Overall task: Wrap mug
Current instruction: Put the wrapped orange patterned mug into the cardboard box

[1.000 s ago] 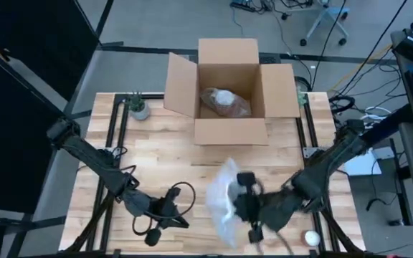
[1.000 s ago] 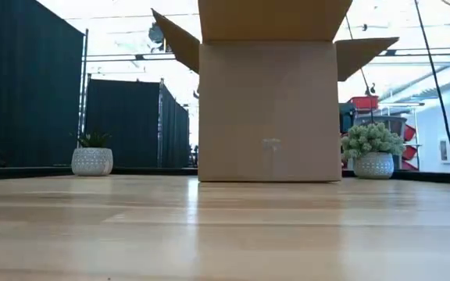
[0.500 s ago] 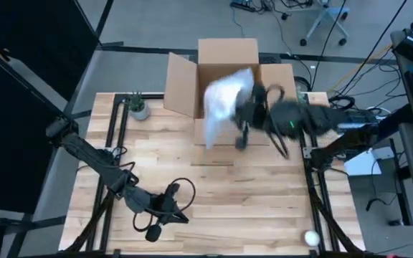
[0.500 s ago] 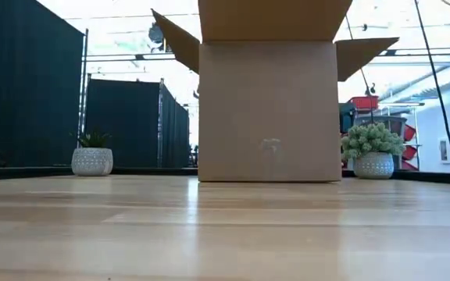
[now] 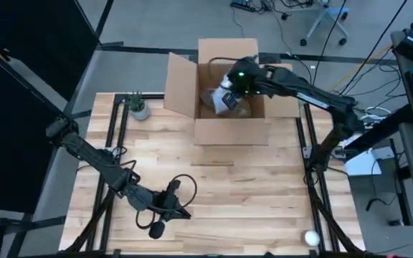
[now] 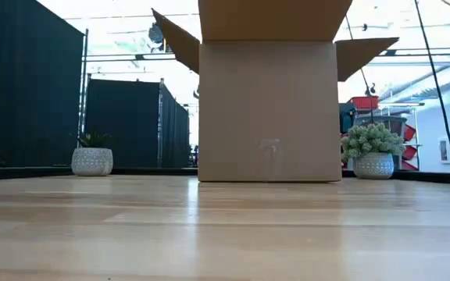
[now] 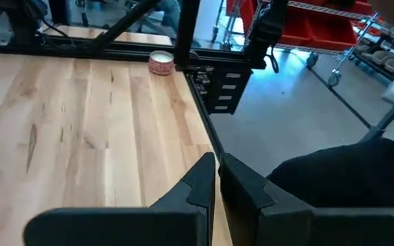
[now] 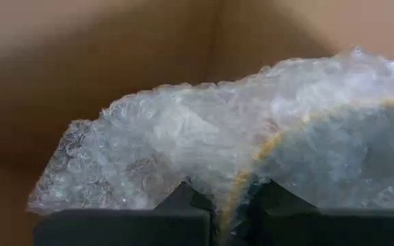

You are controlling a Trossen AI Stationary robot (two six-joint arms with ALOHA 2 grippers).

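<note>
— Since one second ago, what has changed position?
— Right hand (image 5: 229, 92) has travelled from the bench's 6 o'clock edge to the 12 o'clock end and now sits inside the open cardboard box (image 5: 229, 132). It carried the bubble-wrapped mug (image 8: 252, 164) with it.
— State of that hand?
— Clamped on the bubble wrap: the right wrist view shows both fingers (image 8: 183, 201) pinching the film, with the box wall just behind. A second wrapped bundle (image 5: 217, 100) lies on the box floor.
— And the left arm?
— Left hand (image 5: 171, 208) waits low near 7 o'clock on the bench (image 5: 264, 193), fingers pressed together on nothing. Two potted plants (image 6: 92, 160) (image 6: 373, 152) flank the box.
</note>
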